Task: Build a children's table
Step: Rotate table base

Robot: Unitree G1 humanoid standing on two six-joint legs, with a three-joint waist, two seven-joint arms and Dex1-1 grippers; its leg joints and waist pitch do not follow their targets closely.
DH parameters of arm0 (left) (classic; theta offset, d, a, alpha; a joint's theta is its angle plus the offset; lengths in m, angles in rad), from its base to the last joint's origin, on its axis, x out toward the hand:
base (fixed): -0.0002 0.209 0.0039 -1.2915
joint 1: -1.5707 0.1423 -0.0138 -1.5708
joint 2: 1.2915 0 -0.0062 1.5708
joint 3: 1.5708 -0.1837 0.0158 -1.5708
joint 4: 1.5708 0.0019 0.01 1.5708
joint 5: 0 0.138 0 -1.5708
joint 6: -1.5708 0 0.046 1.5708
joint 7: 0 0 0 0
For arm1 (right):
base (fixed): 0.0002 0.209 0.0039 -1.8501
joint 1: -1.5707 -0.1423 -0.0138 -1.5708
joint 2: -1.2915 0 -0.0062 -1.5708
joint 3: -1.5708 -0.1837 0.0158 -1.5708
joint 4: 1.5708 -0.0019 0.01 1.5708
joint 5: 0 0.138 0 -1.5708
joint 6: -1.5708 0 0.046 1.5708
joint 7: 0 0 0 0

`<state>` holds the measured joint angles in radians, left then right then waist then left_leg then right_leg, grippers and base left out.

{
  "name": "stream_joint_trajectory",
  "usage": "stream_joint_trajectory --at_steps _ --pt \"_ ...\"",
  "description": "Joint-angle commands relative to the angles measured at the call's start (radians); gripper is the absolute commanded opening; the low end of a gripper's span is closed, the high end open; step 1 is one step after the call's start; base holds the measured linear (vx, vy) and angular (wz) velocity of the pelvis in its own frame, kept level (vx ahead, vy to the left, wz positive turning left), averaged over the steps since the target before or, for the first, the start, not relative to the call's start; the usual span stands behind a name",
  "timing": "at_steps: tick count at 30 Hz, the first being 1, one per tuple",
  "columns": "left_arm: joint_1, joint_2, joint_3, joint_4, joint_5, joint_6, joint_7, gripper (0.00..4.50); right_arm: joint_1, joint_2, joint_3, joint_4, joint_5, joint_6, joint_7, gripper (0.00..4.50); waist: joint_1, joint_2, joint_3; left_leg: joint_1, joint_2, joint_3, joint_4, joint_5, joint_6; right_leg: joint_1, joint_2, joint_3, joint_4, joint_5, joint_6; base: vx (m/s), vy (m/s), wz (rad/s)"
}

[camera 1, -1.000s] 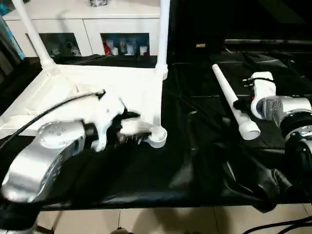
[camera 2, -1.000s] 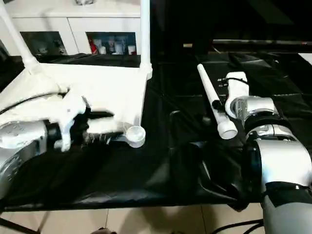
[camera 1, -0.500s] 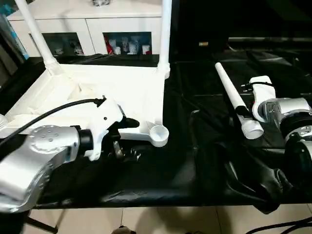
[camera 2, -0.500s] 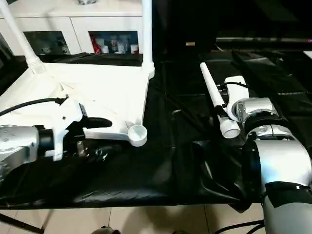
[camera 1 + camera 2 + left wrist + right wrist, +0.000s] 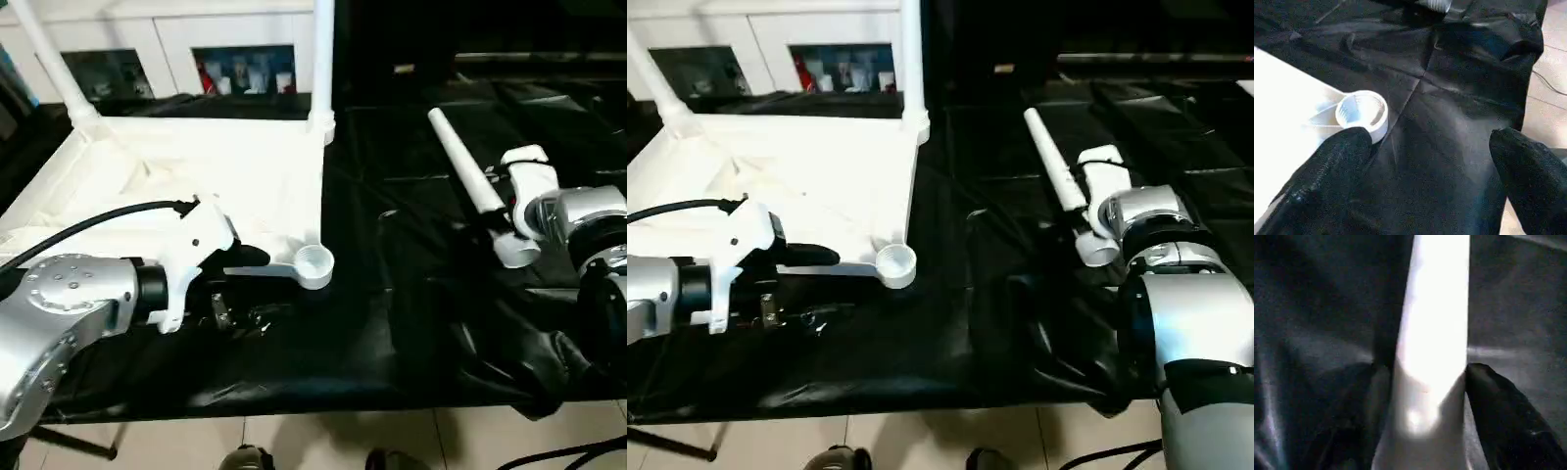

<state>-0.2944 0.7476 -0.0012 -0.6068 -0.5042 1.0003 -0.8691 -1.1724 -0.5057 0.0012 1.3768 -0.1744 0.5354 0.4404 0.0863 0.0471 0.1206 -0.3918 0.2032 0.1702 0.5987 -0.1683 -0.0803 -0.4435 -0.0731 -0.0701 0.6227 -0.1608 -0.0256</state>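
The right gripper (image 5: 1422,431) was clenched on a loose white leg (image 5: 470,186), its two black fingers (image 5: 1498,416) pressed against either side of the tube near its wide open end. The leg lay on the black cloth (image 5: 411,294), its narrow tip pointing away from the gripper toward the far side of the table.

The left gripper (image 5: 1425,186) stood released, fingers spread wide apart with nothing between them. One finger (image 5: 1327,176) sat just beside the empty corner socket (image 5: 315,264) of the upturned tabletop (image 5: 196,186), and whether it touched the socket could not be told; the other finger hung over bare cloth. The tabletop lay underside up, stretching away from the left gripper, well apart from the right gripper and its leg. Two legs already stood upright in the far corner sockets, one (image 5: 321,59) beyond the empty socket and one (image 5: 49,64) at the far outer corner. Behind them was a white cabinet (image 5: 176,49) with glass doors.
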Motion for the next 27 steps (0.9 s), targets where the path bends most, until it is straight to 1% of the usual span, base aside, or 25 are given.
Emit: stream_joint_trajectory --at_steps 1,2,3,4,5,9,10,11,12,14,15,16,17,18,20,21,22,23,24,25,26,27 --pt "0.006 0.027 0.017 -0.027 -0.022 0.016 -0.007 4.50 -0.012 -0.005 0.022 0.003 -0.028 0.016 0.042 2.29 -0.002 -0.010 -0.066 0.008 0.006 0.002 -0.058 -0.241 0.026 0.063 -0.042 0.036 -0.070 -0.284 -0.234 0.000 0.000 0.00" --pt "0.004 0.029 0.018 -0.027 -0.024 0.017 -0.008 4.50 -0.012 -0.005 0.023 0.004 -0.030 0.018 0.046 2.20 -0.001 -0.013 -0.065 0.007 0.006 0.002 -0.058 -0.238 0.026 0.064 -0.043 0.037 -0.071 -0.290 -0.234 0.000 0.000 0.00" --pt "0.001 0.029 0.021 -0.027 -0.026 0.020 -0.009 4.50 -0.010 -0.006 0.023 0.004 -0.032 0.020 0.051 2.12 -0.001 -0.012 -0.064 0.007 0.005 0.002 -0.058 -0.241 0.026 0.064 -0.043 0.037 -0.071 -0.297 -0.232 0.000 0.000 0.00" --pt "-0.003 0.032 0.022 -0.024 -0.030 0.019 -0.006 4.50 -0.009 -0.006 0.020 0.004 -0.034 0.021 0.054 2.07 -0.001 -0.014 -0.063 0.008 0.006 0.002 -0.059 -0.247 0.024 0.063 -0.044 0.038 -0.073 -0.310 -0.228 0.000 0.000 0.00" --pt "-0.007 0.034 0.024 -0.019 -0.032 0.016 -0.003 4.50 -0.006 -0.008 0.014 0.005 -0.032 0.024 0.054 2.03 0.000 -0.012 -0.064 0.010 0.007 0.002 -0.059 -0.251 0.021 0.063 -0.045 0.038 -0.073 -0.320 -0.225 0.000 0.000 0.00" --pt "-0.014 0.036 0.026 -0.014 -0.034 0.014 0.000 4.50 -0.002 -0.012 0.008 0.005 -0.028 0.028 0.054 1.94 0.000 -0.014 -0.065 0.009 0.006 0.001 -0.059 -0.255 0.015 0.063 -0.045 0.038 -0.074 -0.332 -0.217 0.000 0.000 0.00" --pt "-0.022 0.036 0.028 -0.010 -0.038 0.011 0.010 4.50 0.003 -0.016 -0.009 0.004 -0.018 0.031 0.043 1.94 0.002 -0.016 -0.071 0.009 0.006 0.002 -0.057 -0.243 0.014 0.067 -0.046 0.038 -0.072 -0.324 -0.219 0.000 0.000 0.00" --pt "-0.027 0.031 0.029 -0.001 -0.035 0.002 0.020 4.50 0.007 -0.018 -0.037 0.003 0.003 0.030 0.018 1.93 0.003 -0.018 -0.079 0.010 0.006 0.002 -0.054 -0.226 0.015 0.070 -0.046 0.038 -0.069 -0.306 -0.223 0.000 0.000 0.00" --pt "-0.028 0.029 0.029 0.004 -0.032 -0.003 0.023 4.50 0.008 -0.019 -0.051 0.002 0.013 0.027 0.004 1.93 0.004 -0.018 -0.078 0.009 0.006 0.003 -0.054 -0.217 0.016 0.069 -0.046 0.039 -0.068 -0.294 -0.224 0.000 0.000 0.00" --pt "-0.031 0.020 0.027 0.016 -0.022 -0.016 0.035 4.50 0.004 -0.020 -0.086 -0.001 0.042 0.019 -0.027 1.93 0.007 -0.020 -0.091 0.007 0.005 0.005 -0.049 -0.181 0.020 0.074 -0.045 0.038 -0.061 -0.246 -0.236 0.000 0.000 0.00" --pt "-0.035 0.008 0.029 0.024 -0.016 -0.021 0.048 4.50 0.001 -0.022 -0.102 -0.003 0.057 0.012 -0.034 1.93 0.007 -0.024 -0.097 0.007 0.005 0.006 -0.047 -0.170 0.021 0.077 -0.045 0.037 -0.058 -0.231 -0.239 0.000 0.000 0.00" --pt "-0.036 0.000 0.028 0.032 -0.010 -0.028 0.057 4.50 0.000 -0.021 -0.113 -0.004 0.067 0.006 -0.039 1.92 0.010 -0.021 -0.100 0.005 0.005 0.006 -0.044 -0.156 0.023 0.077 -0.045 0.037 -0.055 -0.214 -0.243 0.000 0.000 0.00" --pt "-0.039 -0.016 0.025 0.044 0.000 -0.041 0.073 4.50 -0.004 -0.021 -0.130 -0.006 0.083 0.002 -0.038 1.91 0.013 -0.023 -0.112 0.006 0.006 0.007 -0.040 -0.140 0.027 0.081 -0.046 0.036 -0.052 -0.188 -0.249 0.000 0.000 0.00" --pt "-0.040 -0.027 0.021 0.054 0.008 -0.055 0.082 4.50 -0.006 -0.019 -0.141 -0.007 0.094 -0.001 -0.038 1.91 0.014 -0.023 -0.113 0.003 0.006 0.006 -0.039 -0.136 0.027 0.082 -0.046 0.035 -0.050 -0.182 -0.251 0.000 0.000 0.00" --pt "-0.049 -0.070 0.019 0.083 0.029 -0.079 0.126 4.50 -0.016 -0.017 -0.161 -0.013 0.116 -0.016 -0.027 1.91 0.015 -0.022 -0.111 0.002 0.005 0.008 -0.036 -0.156 0.028 0.078 -0.046 0.036 -0.053 -0.203 -0.248 0.000 0.000 0.00" --pt "-0.057 -0.105 0.014 0.109 0.048 -0.098 0.166 4.50 -0.025 -0.013 -0.183 -0.019 0.142 -0.022 -0.011 1.91 0.015 -0.015 -0.111 0.003 0.006 0.007 -0.036 -0.167 0.025 0.077 -0.046 0.035 -0.053 -0.213 -0.246 0.000 0.000 0.00" --pt "-0.062 -0.123 0.009 0.125 0.059 -0.111 0.187 4.50 -0.029 -0.008 -0.199 -0.024 0.155 -0.027 -0.005 1.91 0.016 -0.015 -0.110 0.003 0.005 0.008 -0.035 -0.186 0.023 0.077 -0.046 0.035 -0.057 -0.236 -0.237 0.000 0.000 0.00" --pt "-0.072 -0.152 -0.007 0.152 0.080 -0.131 0.222 4.50 -0.030 0.001 -0.209 -0.037 0.167 -0.055 0.018 1.91 0.019 -0.011 -0.112 0.004 0.007 0.005 -0.035 -0.201 0.018 0.077 -0.049 0.034 -0.056 -0.260 -0.229 0.000 0.000 0.00" --pt "-0.078 -0.165 -0.015 0.160 0.087 -0.134 0.236 4.50 -0.029 0.005 -0.207 -0.044 0.168 -0.073 0.034 1.91 0.018 -0.013 -0.110 0.002 0.006 0.005 -0.035 -0.213 0.017 0.076 -0.048 0.034 -0.060 -0.276 -0.223 0.000 0.000 0.00" --pt "-0.078 -0.165 -0.015 0.160 0.087 -0.134 0.236 4.50 -0.029 0.005 -0.207 -0.044 0.168 -0.073 0.034 1.91 0.019 -0.015 -0.111 0.004 0.007 0.006 -0.034 -0.220 0.016 0.074 -0.048 0.033 -0.061 -0.285 -0.218 0.000 0.000 0.00" --pt "-0.086 -0.184 -0.025 0.184 0.095 -0.147 0.249 4.50 -0.023 0.015 -0.219 -0.054 0.181 -0.099 0.039 1.91 0.020 -0.011 -0.111 0.001 0.006 0.003 -0.034 -0.225 0.014 0.074 -0.051 0.033 -0.062 -0.305 -0.210 0.000 0.000 0.00" --pt "-0.092 -0.198 -0.026 0.198 0.093 -0.146 0.256 4.50 -0.020 0.020 -0.227 -0.060 0.191 -0.109 0.040 1.91 0.019 -0.011 -0.111 0.003 0.007 0.003 -0.033 -0.231 0.013 0.072 -0.051 0.034 -0.061 -0.311 -0.209 0.000 0.000 0.00"
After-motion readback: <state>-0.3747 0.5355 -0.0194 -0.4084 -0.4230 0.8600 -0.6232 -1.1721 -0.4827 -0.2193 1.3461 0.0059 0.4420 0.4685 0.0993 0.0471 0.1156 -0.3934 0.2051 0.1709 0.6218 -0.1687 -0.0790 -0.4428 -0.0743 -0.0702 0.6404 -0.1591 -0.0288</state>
